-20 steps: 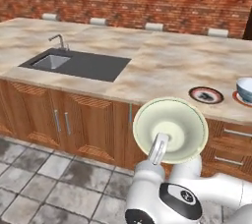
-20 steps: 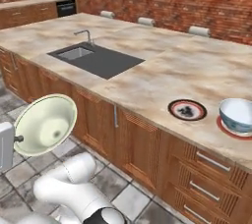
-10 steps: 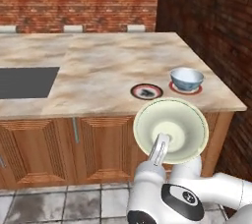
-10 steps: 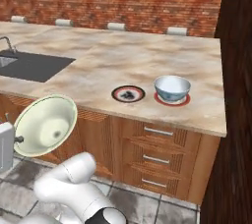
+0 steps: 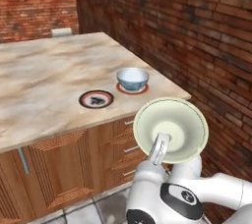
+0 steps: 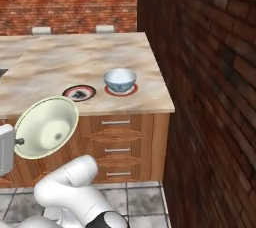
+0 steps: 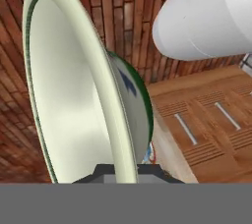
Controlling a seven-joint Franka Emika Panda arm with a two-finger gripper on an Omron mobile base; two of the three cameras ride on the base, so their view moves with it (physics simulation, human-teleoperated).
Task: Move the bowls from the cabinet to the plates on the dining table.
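Cream-green bowl [image 5: 171, 129], left base view: held up on edge in front of the arm, mouth toward the camera, short of the dining table [image 5: 44, 80]; the empty plate [image 5: 96, 98] lies ahead and to its left, beside the blue-white bowl [image 5: 132, 78] already on its plate.
Right base view: empty plate [image 6: 79, 92] ahead and right of the bowl.
Hand view: gripper [image 7: 125, 169] clamped tight on the bowl's rim.

even, soft rendered light with faint shadows, no glare; coarse, slightly blurred textures on the brick wall [image 5: 197, 31].
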